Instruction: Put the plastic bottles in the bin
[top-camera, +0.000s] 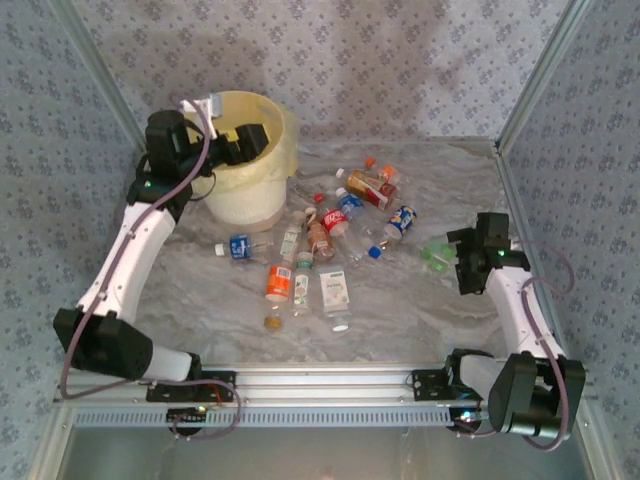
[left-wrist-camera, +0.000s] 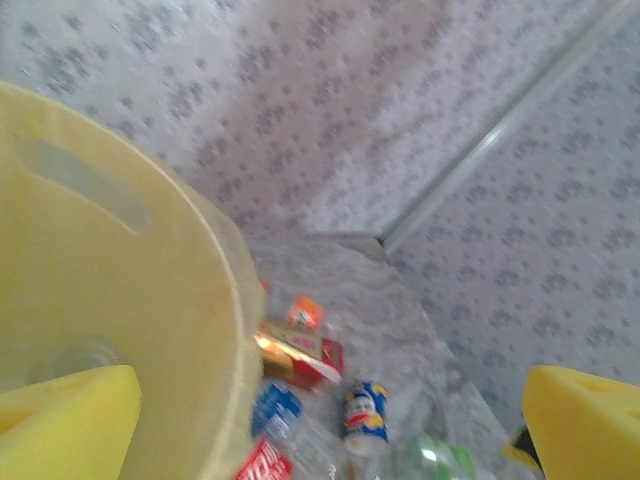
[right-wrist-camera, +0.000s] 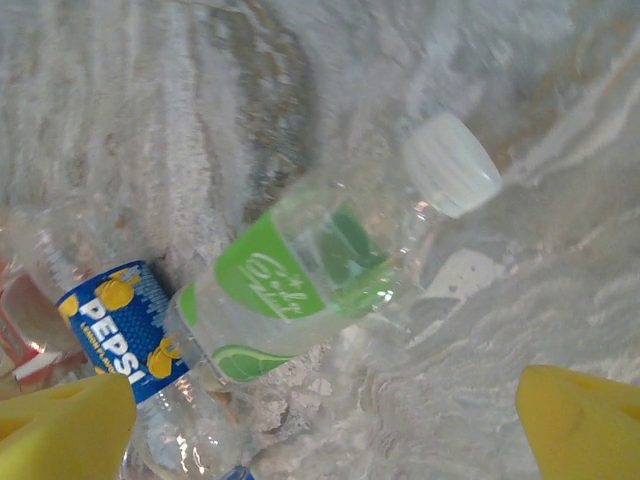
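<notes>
The left jaws hang wide apart over the cream-yellow bin at eleven o'clock, the right jaws equally apart above a green-labelled bottle at three o'clock, other plastic bottles strewn across the table.

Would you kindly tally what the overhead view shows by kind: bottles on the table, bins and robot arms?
Plastic bottles on the table: about 12 (they overlap, so the count is rough)
Bin: 1
Robot arms: 2 (left arm, right arm)
Total: about 15
</notes>
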